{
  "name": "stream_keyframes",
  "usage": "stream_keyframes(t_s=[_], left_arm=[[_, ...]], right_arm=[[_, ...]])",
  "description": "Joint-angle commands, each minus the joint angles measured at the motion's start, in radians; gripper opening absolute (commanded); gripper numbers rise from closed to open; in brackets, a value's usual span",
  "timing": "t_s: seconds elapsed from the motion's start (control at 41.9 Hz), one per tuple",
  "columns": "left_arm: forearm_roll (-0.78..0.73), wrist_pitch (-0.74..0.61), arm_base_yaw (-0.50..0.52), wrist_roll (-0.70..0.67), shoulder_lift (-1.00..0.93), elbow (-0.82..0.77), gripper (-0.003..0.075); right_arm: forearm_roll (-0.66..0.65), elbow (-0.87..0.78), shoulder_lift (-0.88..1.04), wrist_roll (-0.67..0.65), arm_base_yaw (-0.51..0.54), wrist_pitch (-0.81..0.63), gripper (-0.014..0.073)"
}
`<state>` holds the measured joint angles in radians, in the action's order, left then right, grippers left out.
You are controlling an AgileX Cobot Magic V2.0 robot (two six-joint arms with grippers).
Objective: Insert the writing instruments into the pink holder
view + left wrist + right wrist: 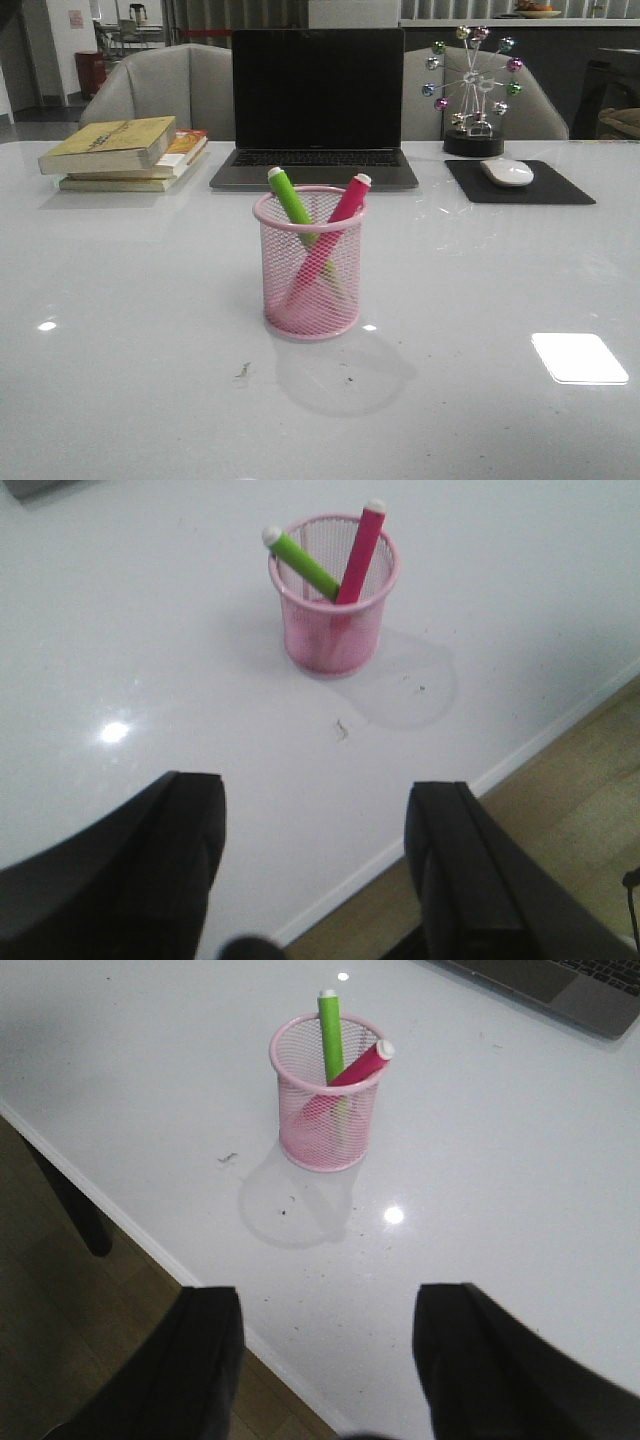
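Both markers, green [291, 195] and pink [345, 203], stand crossed inside the pink cup [309, 300] mid-desk [120, 380]. Left fingers [190, 820] and right fingers [215, 1330] are spread, empty, well apart from it; any careless sweep could tip the light cup

Bare counter [150, 380] rings the holder [309, 270] on all sides; two markers, green [291, 197] and pink [346, 205], cross below its rim. Laptop [316, 100], books [125, 152] and mouse [507, 172] line the far edge, well apart.
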<state>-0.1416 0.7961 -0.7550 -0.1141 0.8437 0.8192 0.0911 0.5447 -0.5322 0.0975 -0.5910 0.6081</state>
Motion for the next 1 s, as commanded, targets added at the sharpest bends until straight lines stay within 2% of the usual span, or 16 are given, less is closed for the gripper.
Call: stream_keyframes(t_s=[0.0,0.238,0.31,0.429,0.501,0.644,0.978], left_arm=[[-0.009,-0.048,-0.006,-0.038,-0.079,-0.051,0.0457],[-0.038,-0.048,-0.006,-0.053,-0.179,-0.163,0.0455],[-0.038,-0.048,-0.006,-0.053,-0.179,-0.17,0.0437],[-0.043,-0.061,-0.006,-0.049,-0.177,-0.17,0.0325],[-0.048,-0.073,-0.006,-0.045,-0.177,-0.17,0.0232],[-0.054,-0.08,-0.006,-0.039,-0.177,-0.17,0.0088],[-0.047,-0.093,-0.006,-0.039,-0.177,-0.17,0.0096]], right_arm=[[-0.026,0.027,0.0,0.011,0.005,-0.05,0.0489],[-0.116,0.027,0.0,0.012,0.005,0.014,0.0483],[-0.135,0.027,0.0,0.012,0.005,0.029,0.0436],[-0.142,0.027,0.0,0.012,0.005,0.043,0.0283],[-0.142,0.027,0.0,0.012,0.005,0.043,0.0192],[-0.138,0.027,0.0,0.012,0.005,0.043,0.0067],[-0.138,0.027,0.0,0.012,0.005,0.043,0.0055]])
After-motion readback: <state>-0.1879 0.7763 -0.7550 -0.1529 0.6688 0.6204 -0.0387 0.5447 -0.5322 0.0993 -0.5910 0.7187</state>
